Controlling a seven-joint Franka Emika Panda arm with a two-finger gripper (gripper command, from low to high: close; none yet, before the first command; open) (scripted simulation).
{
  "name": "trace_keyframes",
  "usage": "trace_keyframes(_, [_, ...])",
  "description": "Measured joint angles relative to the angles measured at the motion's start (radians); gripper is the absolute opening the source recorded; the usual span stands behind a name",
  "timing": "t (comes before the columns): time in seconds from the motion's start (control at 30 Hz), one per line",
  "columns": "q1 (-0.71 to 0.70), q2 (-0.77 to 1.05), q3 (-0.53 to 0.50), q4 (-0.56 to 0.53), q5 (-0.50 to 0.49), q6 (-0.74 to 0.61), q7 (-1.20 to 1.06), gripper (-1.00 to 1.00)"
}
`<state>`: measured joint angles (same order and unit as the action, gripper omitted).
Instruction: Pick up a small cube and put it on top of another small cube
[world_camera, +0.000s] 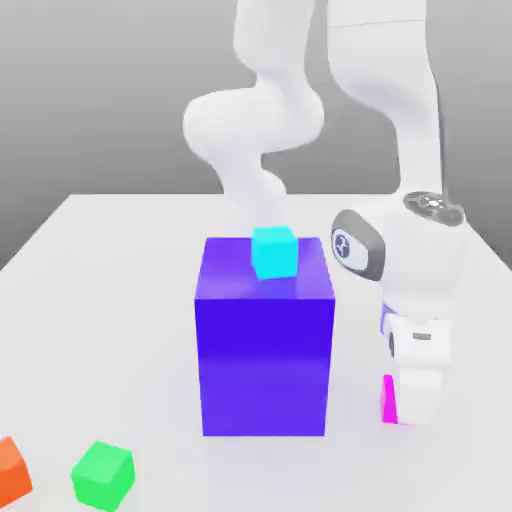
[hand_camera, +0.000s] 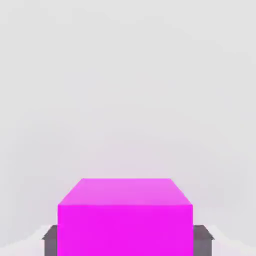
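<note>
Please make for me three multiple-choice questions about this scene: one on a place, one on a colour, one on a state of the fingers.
1. Where is the cyan cube?
A) On the table beside the green cube
B) On top of the big blue box
C) Between the fingers

2. Which colour is the cube at the gripper?
A) Orange
B) Green
C) Magenta

3. How do the fingers stand?
A) Closed on a cube
B) Wide apart, with nothing between
C) Pressed against each other

Key:
1 B: the exterior view shows it resting on the box's upper face.
2 C: the hand view shows a magenta block between the fingers.
3 A: in the hand view, a finger meets each side of the cube.
</note>
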<state>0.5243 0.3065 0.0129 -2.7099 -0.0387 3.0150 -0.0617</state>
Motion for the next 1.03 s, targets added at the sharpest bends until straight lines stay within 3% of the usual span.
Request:
trace_keyframes(0.1, [0.000, -0.017, 0.000, -0.003, -0.002, -0.013, 0.001, -1.00])
trace_keyframes(0.3, [-0.013, -0.208, 0.016, -0.024, 0.051, -0.168, -0.026, -1.00])
trace_keyframes(0.5, [-0.238, -0.202, -0.123, 0.156, 0.189, -0.296, -0.053, -1.00])
trace_keyframes(0.77, [-0.459, -0.148, -0.333, 0.279, 0.190, -0.413, -0.045, -1.00])
trace_keyframes(0.9, [-0.537, -0.007, -0.336, 0.310, 0.254, -0.338, -0.100, -1.00])
trace_keyframes(0.93, [-0.552, 0.023, -0.322, 0.313, 0.275, -0.314, -0.115, 1.00])
trace_keyframes(1.03, [-0.552, 0.023, -0.322, 0.313, 0.275, -0.314, -0.115, 1.00])
